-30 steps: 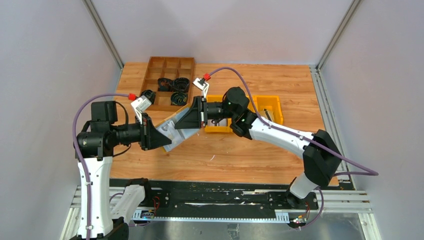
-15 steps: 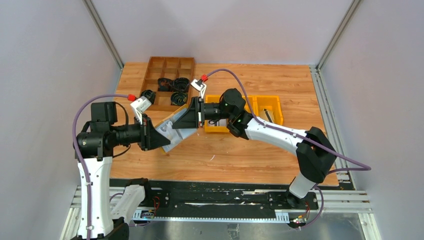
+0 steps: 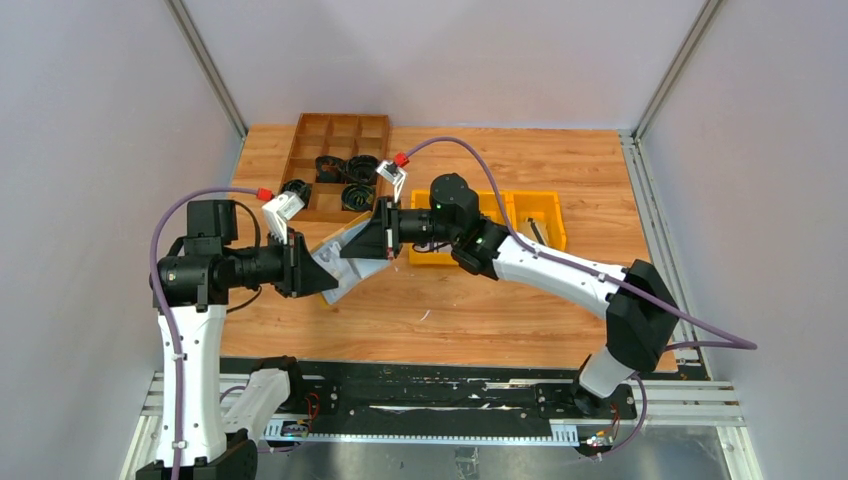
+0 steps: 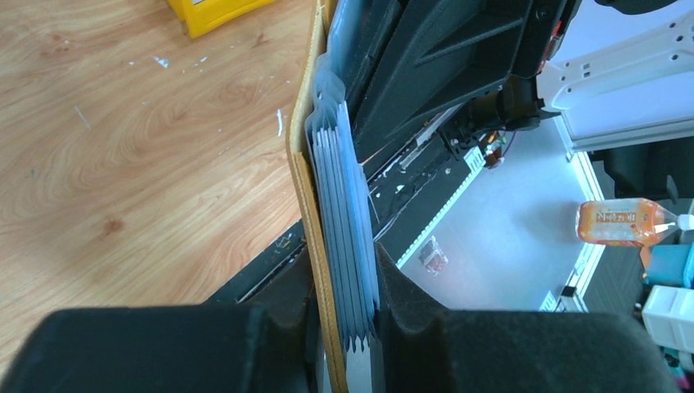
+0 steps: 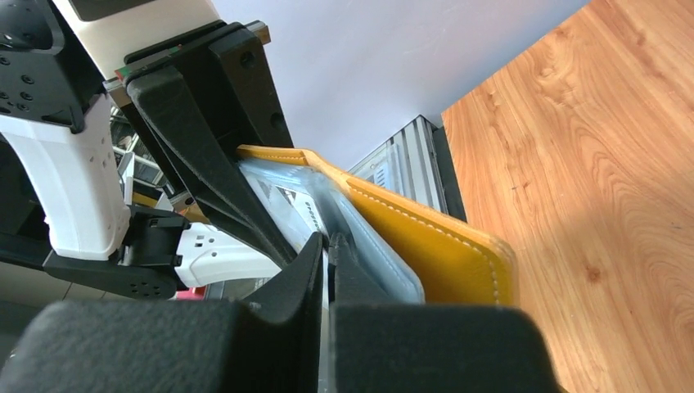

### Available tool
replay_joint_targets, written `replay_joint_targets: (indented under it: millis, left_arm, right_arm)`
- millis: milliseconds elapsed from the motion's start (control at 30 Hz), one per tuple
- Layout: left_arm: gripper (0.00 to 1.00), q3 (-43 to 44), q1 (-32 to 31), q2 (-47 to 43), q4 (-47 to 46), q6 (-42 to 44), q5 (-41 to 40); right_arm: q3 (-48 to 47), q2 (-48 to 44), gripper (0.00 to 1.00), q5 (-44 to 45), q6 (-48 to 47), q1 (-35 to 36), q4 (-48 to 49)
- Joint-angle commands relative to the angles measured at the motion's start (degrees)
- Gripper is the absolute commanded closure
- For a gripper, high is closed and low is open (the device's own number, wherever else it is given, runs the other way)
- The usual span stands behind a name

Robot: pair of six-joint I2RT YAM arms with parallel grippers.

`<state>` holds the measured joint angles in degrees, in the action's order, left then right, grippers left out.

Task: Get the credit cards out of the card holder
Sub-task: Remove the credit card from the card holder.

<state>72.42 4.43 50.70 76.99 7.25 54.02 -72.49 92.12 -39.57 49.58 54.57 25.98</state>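
The mustard-yellow card holder (image 3: pixel 341 262) hangs open in the air between my two grippers, above the left middle of the table. My left gripper (image 3: pixel 318 272) is shut on its yellow cover (image 4: pixel 304 188) and the stack of pale blue sleeves (image 4: pixel 340 205). My right gripper (image 3: pixel 366 243) reaches in from the right. In the right wrist view it (image 5: pixel 329 254) is shut on a thin pale sheet at the holder's edge; I cannot tell whether that is a sleeve or a card. A printed card (image 5: pixel 295 205) shows inside a sleeve beside the yellow cover (image 5: pixel 434 246).
A brown compartment tray (image 3: pixel 340 130) with black rings stands at the back left. Two bright yellow bins (image 3: pixel 540 205) sit behind the right wrist. Grey walls close in on both sides of the wooden table (image 3: pixel 560 160).
My right gripper has moved left, further onto the card holder and closer to my left gripper. My left gripper has kept its hold and barely shifted.
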Motion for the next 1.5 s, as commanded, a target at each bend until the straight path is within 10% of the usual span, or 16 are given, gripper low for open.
replay_joint_targets:
  millis: [0, 267, 800, 1133, 1467]
  left_arm:
    - [0.78, 0.8, -0.9, -0.4, -4.0, -0.3, 9.3]
    - [0.69, 1.1, -0.9, -0.8, -4.1, -0.2, 14.5]
    - [0.85, 2.8, -0.9, -2.9, -4.2, -0.8, 17.9]
    - [0.9, 2.9, -0.9, -2.1, -4.1, -1.7, 13.9]
    - [0.86, 3.6, -0.9, -2.6, -4.1, -1.6, 14.5]
  right_arm:
    - [-1.1, -1.5, 1.0, -3.2, 0.4, 4.5, 2.8]
    - [6.5, -3.8, 1.0, -7.3, 11.2, 0.6, 19.1]
    - [12.0, -9.3, 1.0, -6.1, 10.5, -3.4, 16.6]
    - [5.9, -10.3, 0.55, -1.6, -1.3, 2.2, 2.4]
    - [4.1, -7.1, 0.57, -2.2, -1.8, 4.1, 2.3]
